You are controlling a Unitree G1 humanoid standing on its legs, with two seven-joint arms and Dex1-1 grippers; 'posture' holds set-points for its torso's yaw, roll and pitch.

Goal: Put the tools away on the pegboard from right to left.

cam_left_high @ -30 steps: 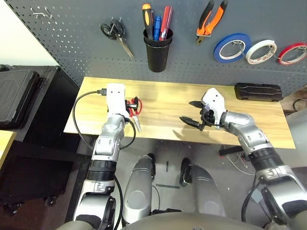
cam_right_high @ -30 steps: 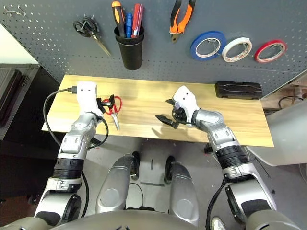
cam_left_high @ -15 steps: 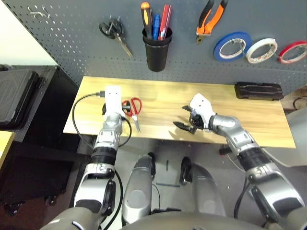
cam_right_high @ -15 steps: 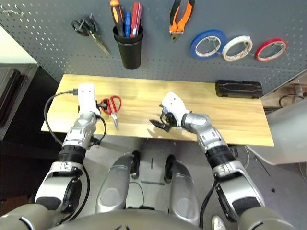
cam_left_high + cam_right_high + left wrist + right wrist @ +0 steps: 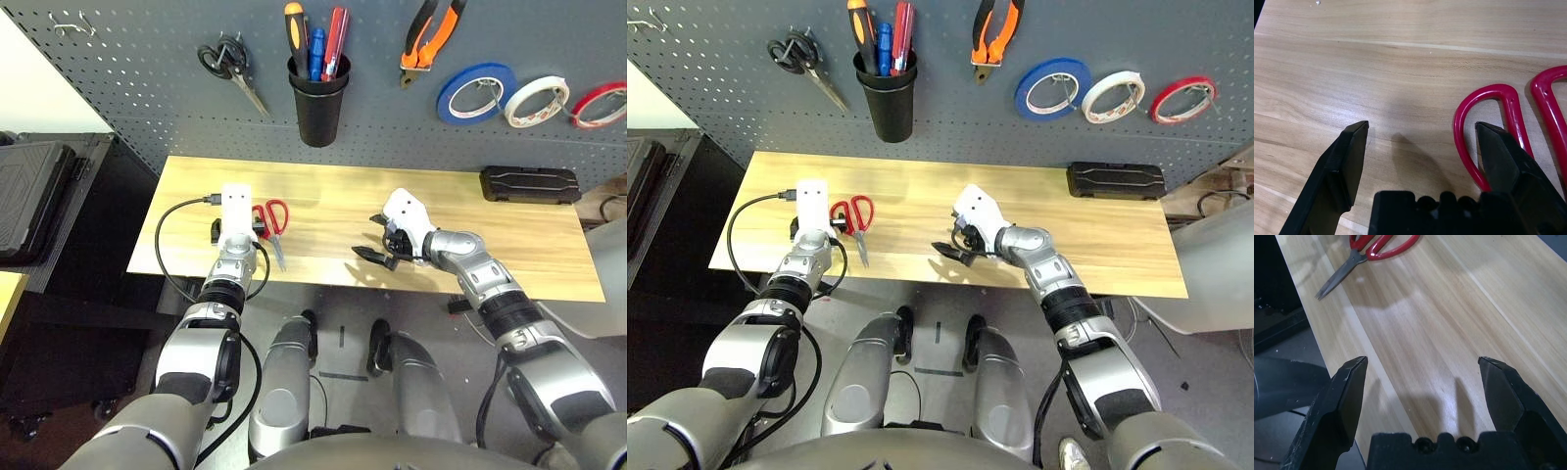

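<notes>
The red-handled metal scissors lie flat on the wooden table. They look light, stiff and slippery. The left gripper and right gripper are both wide open and empty. The handle loops look best to grab.

Wooden bench with two things lying on it

The bench is a light wood-grain top, standing just below the grey pegboard. Red-handled scissors lie flat near its left end, handles toward the pegboard and blades pointing to the front edge. A flat black case lies at the back right corner, long side along the rear edge, well apart from the scissors. The left hand sits low over the wood just beside the scissors' handles.
</notes>
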